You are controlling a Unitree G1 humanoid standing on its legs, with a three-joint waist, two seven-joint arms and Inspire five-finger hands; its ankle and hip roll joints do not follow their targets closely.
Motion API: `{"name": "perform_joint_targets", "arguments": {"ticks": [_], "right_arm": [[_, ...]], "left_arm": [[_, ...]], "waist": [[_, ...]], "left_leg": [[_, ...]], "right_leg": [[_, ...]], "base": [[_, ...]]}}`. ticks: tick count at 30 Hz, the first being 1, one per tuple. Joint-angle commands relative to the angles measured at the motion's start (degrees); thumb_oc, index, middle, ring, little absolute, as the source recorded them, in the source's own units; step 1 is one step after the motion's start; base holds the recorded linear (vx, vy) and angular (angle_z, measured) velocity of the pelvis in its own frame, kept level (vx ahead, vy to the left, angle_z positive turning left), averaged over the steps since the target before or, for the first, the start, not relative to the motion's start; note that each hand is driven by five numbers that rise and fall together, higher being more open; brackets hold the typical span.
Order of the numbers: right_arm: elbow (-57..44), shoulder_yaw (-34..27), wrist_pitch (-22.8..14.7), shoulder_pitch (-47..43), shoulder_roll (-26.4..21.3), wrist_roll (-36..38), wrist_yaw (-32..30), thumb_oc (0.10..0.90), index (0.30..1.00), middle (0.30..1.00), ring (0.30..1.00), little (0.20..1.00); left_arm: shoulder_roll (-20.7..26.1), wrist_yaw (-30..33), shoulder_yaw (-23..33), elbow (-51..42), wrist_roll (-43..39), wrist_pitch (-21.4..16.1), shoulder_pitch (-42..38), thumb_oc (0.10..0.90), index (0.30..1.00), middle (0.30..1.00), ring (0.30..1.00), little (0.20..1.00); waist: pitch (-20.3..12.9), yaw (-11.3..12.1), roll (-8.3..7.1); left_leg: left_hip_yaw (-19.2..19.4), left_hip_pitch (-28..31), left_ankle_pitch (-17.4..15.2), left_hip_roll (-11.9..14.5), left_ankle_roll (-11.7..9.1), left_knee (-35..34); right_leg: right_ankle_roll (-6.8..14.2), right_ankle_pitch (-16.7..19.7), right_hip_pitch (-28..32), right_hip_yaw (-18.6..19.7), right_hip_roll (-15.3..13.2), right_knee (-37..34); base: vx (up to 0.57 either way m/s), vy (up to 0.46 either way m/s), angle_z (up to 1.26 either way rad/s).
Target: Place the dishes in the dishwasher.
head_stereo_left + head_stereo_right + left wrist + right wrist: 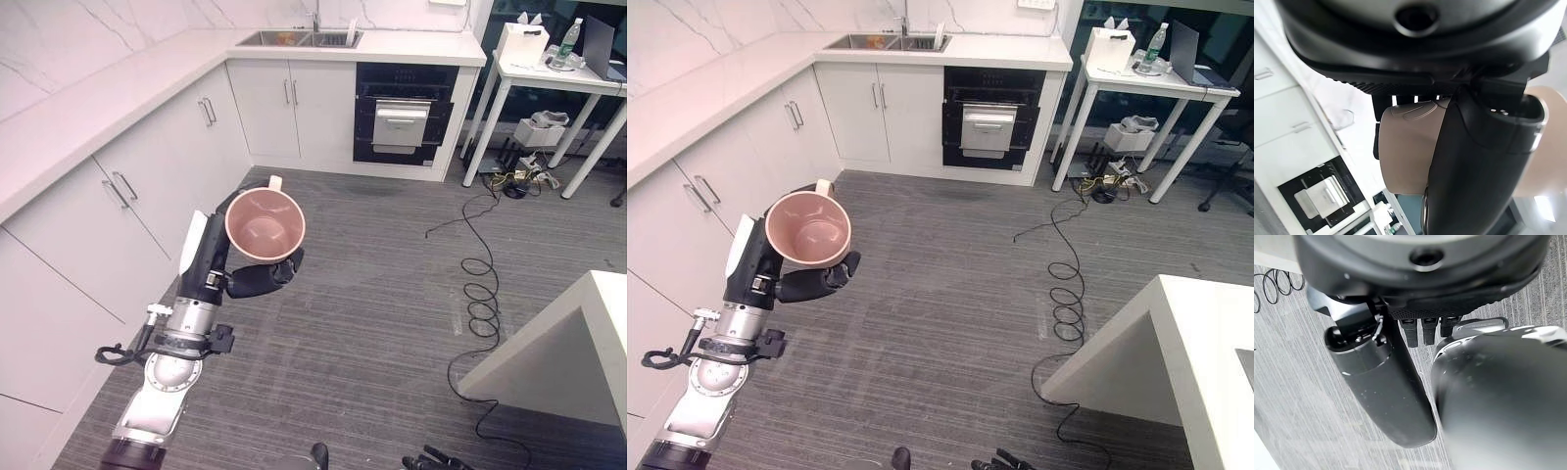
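White cabinets (147,186) flank the left, a black built-in oven (403,115) sits ahead across bare grey floor (372,294). The left hand (235,274) clamps a pink round ceramic mug (265,225), mouth tilted up. Right hand (1381,387): open and empty.

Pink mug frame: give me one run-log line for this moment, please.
left hand: shut on pink mug, held up, mouth toward camera | right hand: low over floor, holds nothing | dishwasher: across room, door closed

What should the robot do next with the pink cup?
Probably carry it toward the dishwasher under the far counter. The left hand holds the pink cup over bare floor, well short of the dishwasher, whose door looks shut.
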Motion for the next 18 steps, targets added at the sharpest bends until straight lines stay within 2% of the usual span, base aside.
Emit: {"name": "perform_joint_targets", "arguments": {"ticks": [1, 6, 7, 8, 18], "right_arm": [[-0.37, -0.83, 2.14, 1.32, 0.42, 2.73, 5.01, 0.800, 0.900, 0.900, 0.900, 0.900], [0.71, -1.21, 2.12, 1.95, 0.61, 1.74, 5.23, 0.800, 0.900, 0.900, 0.900, 0.900], [0.81, -1.12, 1.56, 2.13, 1.03, 0.50, 5.33, 0.800, 0.900, 0.900, 0.900, 0.900], [0.66, -0.94, 1.25, 2.18, 1.32, 0.08, 5.40, 0.800, 0.900, 0.900, 0.900, 0.900], [0.18, 0.40, 0.88, 1.39, 1.81, -2.42, 4.03, 0.800, 0.900, 0.900, 0.900, 0.900]], "left_arm": [[-2.36, 1.89, 2.94, -2.93, -1.58, -4.13, -9.60, 0.400, 0.300, 0.300, 0.300, 0.300], [-1.24, 3.42, 2.35, -2.10, 0.12, -2.77, -10.65, 0.400, 0.300, 0.300, 0.300, 0.300], [-0.67, 4.62, 2.01, -1.88, 0.20, -0.92, -11.25, 0.400, 0.300, 0.300, 0.300, 0.300], [-0.44, 4.86, 2.05, -1.49, 0.17, -0.63, -11.43, 0.400, 0.300, 0.300, 0.300, 0.300], [0.84, 3.30, 2.82, -1.66, -0.30, -0.58, -10.21, 0.400, 0.300, 0.300, 0.300, 0.300]], "waist": [[-2.83, -2.41, 1.72], [-4.25, -3.13, 2.08], [-4.99, -3.38, 2.11], [-5.33, -3.48, 2.08], [-6.47, -3.65, 1.50]], "left_leg": [[0.62, 0.26, -2.44, 4.76, -3.51, 0.23], [0.82, 0.29, -3.72, 4.24, -3.91, 0.23], [0.84, 0.35, -4.36, 3.78, -3.65, 0.23], [1.22, 0.43, -4.66, 3.71, -3.53, 0.23], [2.57, 1.33, -6.13, 2.70, -2.02, 0.23]], "right_leg": [[7.27, 7.18, 1.91, -0.76, -1.25, -5.53], [8.44, 7.71, 0.74, -0.75, -2.42, -5.53], [8.92, 7.95, -0.01, -0.51, -2.86, -5.53], [9.11, 7.99, -0.35, -0.44, -3.05, -5.53], [9.65, 8.92, -2.04, 2.07, -2.77, -5.53]], "base": [[0.02, 0.137, 0.44], [0.03, 0.072, 0.05], [0.00, 0.029, -0.32], [-0.01, 0.036, -0.18], [-0.01, 0.019, -0.09]]}}
